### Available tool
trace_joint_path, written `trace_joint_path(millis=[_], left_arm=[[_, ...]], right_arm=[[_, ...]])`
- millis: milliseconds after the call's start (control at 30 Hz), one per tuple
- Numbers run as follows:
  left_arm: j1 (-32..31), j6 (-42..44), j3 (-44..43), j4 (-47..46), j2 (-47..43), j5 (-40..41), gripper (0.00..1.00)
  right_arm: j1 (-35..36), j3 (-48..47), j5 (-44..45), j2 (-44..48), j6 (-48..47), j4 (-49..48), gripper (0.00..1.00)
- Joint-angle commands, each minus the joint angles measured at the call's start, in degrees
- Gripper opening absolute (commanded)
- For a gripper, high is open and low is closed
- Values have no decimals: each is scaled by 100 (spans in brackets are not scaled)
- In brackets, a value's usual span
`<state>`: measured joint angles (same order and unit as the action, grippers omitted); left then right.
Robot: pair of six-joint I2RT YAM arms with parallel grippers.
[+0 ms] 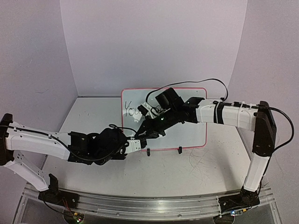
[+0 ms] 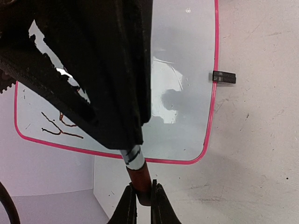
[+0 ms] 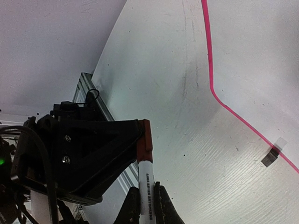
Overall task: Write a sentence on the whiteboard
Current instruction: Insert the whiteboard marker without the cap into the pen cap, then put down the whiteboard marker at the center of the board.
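Partly hidden sentence [image 1: 132,110], "You…", on whiteboard [image 1: 189,136]

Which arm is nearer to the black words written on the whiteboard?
Right. The right arm lies across the whiteboard, its wrist beside the words; the left arm ends at the board's near left corner, below them.

The scratched grey-white tabletop [image 1: 187,172] is taken in whole from a fixed camera set high behind the arm bases [image 1: 53,192], tilted down and forward. Close, low views are given from both wrists. The glossy white, pink-framed rectangular whiteboard [image 1: 191,135] is shared by all three, with a small black clip foot [image 2: 224,77].
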<state>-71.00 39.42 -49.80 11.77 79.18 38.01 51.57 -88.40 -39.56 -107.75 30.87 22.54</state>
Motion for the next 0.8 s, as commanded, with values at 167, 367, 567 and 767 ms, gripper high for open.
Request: trace_joint_path(millis=[167,367,567,767], left_arm=[[-542,398,-40,-2031,-283,257,0],[-536,-461,-143,-1023,-329,-262,0],[-530,-1480,163,-497,-416,-757,0],[-388,-2365,482,-312,-783,-1308,0]], right_arm=[[291,530,-338,261,1061,-1447,0],[104,905,62,788,730,-1441,28],[-568,1767,286,2057,275,-1454,70],[-1109,2089,1403,3587,-390,-1268,98]])
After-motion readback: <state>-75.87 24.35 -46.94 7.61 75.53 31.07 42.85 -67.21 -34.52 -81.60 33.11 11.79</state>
